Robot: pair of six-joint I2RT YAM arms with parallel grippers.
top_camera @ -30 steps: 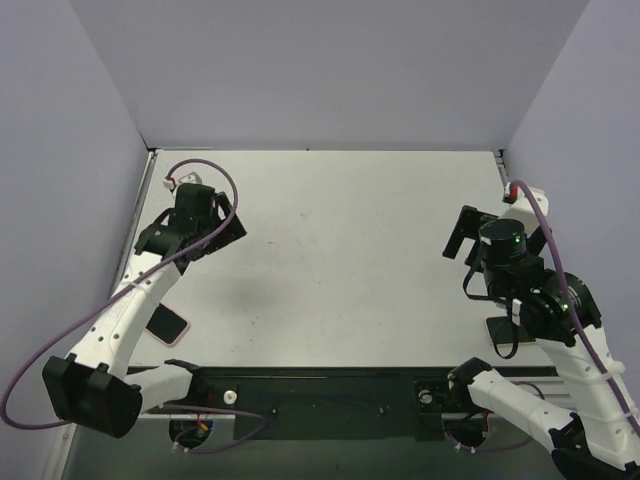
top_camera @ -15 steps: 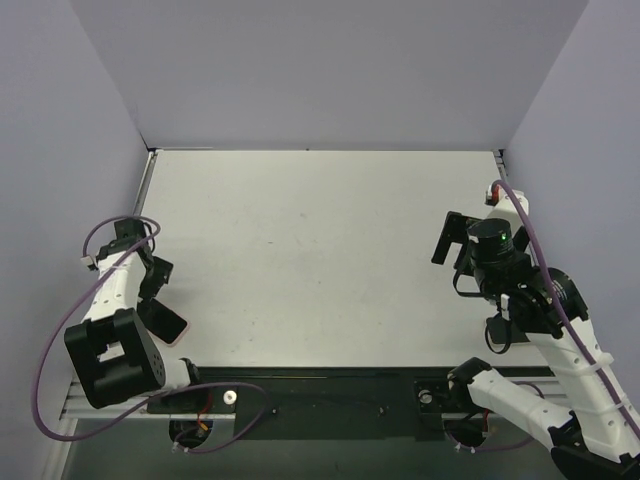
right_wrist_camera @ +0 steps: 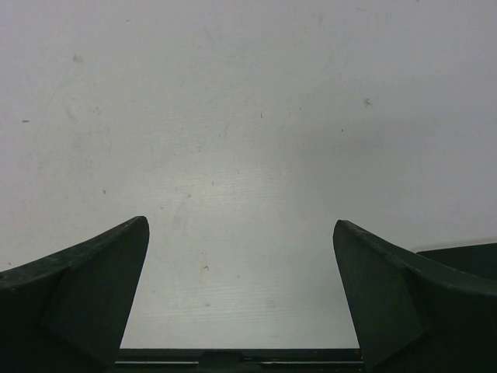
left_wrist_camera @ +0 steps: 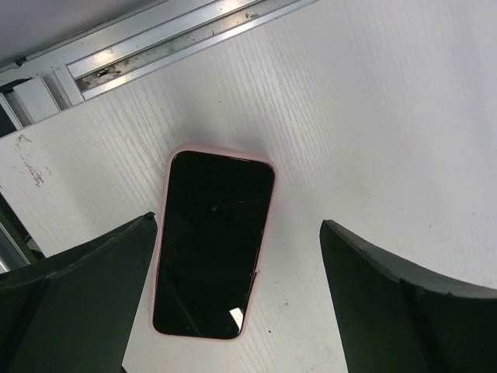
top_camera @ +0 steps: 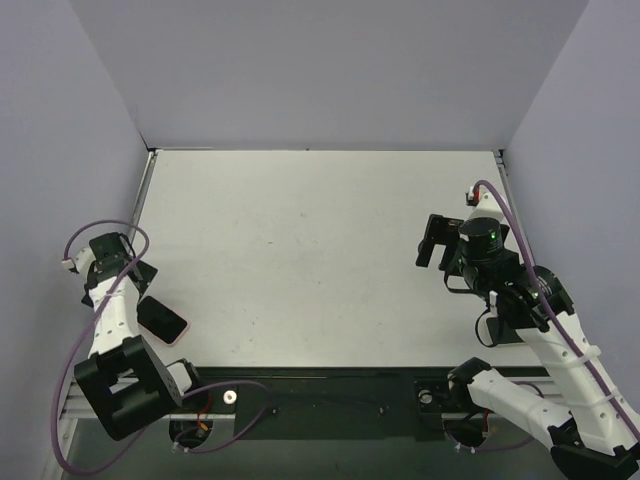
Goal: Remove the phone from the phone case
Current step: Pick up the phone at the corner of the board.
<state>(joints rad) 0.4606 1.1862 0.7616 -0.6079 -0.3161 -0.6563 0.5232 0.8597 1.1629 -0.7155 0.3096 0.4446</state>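
Left fingers (top_camera: 118, 266): I am holding them wide apart. They are hanging over the phone (left_wrist_camera: 213, 245), one on each side of it in my wrist view. They are not touching it, and they are holding nothing.
Right fingers (top_camera: 433, 242): I am holding these wide apart too. They are hanging over a bare part of the surface (top_camera: 320, 250) on the right side, well apart from the phone. They are holding nothing.
Phone: It is lying flat with its dark screen facing up. It is sitting inside the case (left_wrist_camera: 221, 149). A small bright spot is shining near one end of the screen.
Case: It is pink. Its rim is showing all around the phone.
Where: The phone and case are resting on the surface near its left edge, close to the near corner, just beside my left arm (top_camera: 110, 318).
Surface: It is white, and a few small marks are showing on it.
Rail (left_wrist_camera: 178, 35): A metal rail is running along the edge of the surface, past one end of the phone.
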